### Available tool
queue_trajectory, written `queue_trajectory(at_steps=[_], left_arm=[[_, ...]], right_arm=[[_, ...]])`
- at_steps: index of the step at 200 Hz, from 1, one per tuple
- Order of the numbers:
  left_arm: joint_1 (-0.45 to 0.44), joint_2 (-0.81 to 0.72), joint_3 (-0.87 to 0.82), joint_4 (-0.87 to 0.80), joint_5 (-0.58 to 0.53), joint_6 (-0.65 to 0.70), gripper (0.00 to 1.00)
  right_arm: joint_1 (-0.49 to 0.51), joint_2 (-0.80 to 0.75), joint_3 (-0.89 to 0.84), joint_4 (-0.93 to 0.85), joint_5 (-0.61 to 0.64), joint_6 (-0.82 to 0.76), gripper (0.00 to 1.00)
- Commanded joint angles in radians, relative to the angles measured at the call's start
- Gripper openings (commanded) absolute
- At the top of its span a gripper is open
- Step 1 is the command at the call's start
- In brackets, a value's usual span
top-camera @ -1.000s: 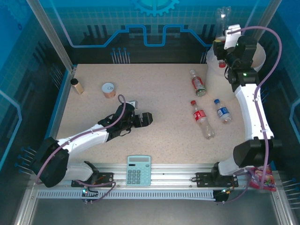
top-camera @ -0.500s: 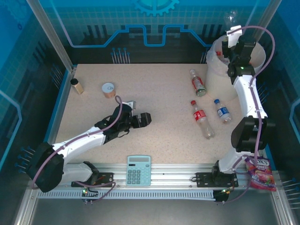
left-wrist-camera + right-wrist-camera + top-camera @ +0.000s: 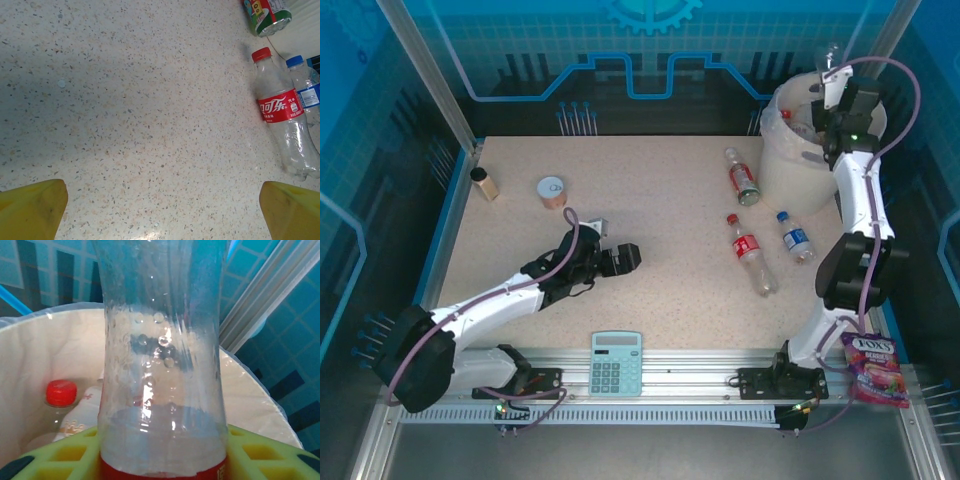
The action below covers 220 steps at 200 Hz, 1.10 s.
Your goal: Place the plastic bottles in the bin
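Note:
My right gripper (image 3: 832, 92) is raised over the cream-white bin (image 3: 782, 172) at the back right, shut on a clear plastic bottle (image 3: 831, 56) with a red label. In the right wrist view that bottle (image 3: 162, 365) stands between my yellow-green fingers (image 3: 65, 456), above the bin's lined inside (image 3: 30, 355), where a red-capped bottle (image 3: 61, 393) lies. Three bottles lie on the table left of the bin: a green one (image 3: 744, 178), a red-labelled one (image 3: 750, 252) and a blue-labelled one (image 3: 794, 236). My left gripper (image 3: 626, 256) is open low over bare tabletop, its yellow fingertips (image 3: 31, 210) wide apart; the red-labelled bottle (image 3: 280, 120) lies ahead to its right.
A small brown jar (image 3: 482, 183) and a round tin can (image 3: 552, 190) stand at the back left. A calculator (image 3: 617, 363) rests on the front rail, and a candy bag (image 3: 872, 368) lies at the front right. The blue-labelled bottle (image 3: 306, 90) lies just to the right of the red-labelled one.
My right arm has swung down and to the right with the bottle, from the bin's left side to over its opening. The left arm has barely shifted.

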Motion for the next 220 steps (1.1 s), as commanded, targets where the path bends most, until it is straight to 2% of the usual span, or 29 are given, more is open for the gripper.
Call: queue_trajectory(at_steps=[1, 36, 55, 91, 109, 169, 220], left_arm=[[0.006, -0.02, -0.011, 0.01, -0.006, -0.021, 0.99], [0.007, -0.009, -0.009, 0.02, -0.002, -0.026, 0.99], [0.007, -0.007, -0.009, 0.018, -0.002, -0.026, 0.99], [0.007, -0.003, -0.013, 0.019, -0.005, -0.026, 0.99], [0.006, 0.009, -0.015, 0.028, -0.001, -0.027, 0.99], [0.006, 0.037, -0.011, 0.05, 0.011, -0.03, 0.99], [0.006, 0.042, 0.004, 0.034, 0.008, -0.02, 0.99]], right_arm=[[-0.026, 0.054, 0.046, -0.134, -0.061, 0.029, 0.52], [-0.038, 0.125, 0.13, -0.225, -0.098, 0.064, 0.6], [-0.037, 0.121, 0.141, -0.229, -0.101, 0.078, 0.73], [-0.036, 0.113, 0.223, -0.288, -0.117, 0.086, 0.89], [-0.034, 0.094, 0.254, -0.306, -0.11, 0.093, 0.93], [-0.021, 0.056, 0.343, -0.374, -0.114, 0.122, 0.94], [0.051, -0.056, 0.283, -0.399, -0.104, 0.142, 0.94]])
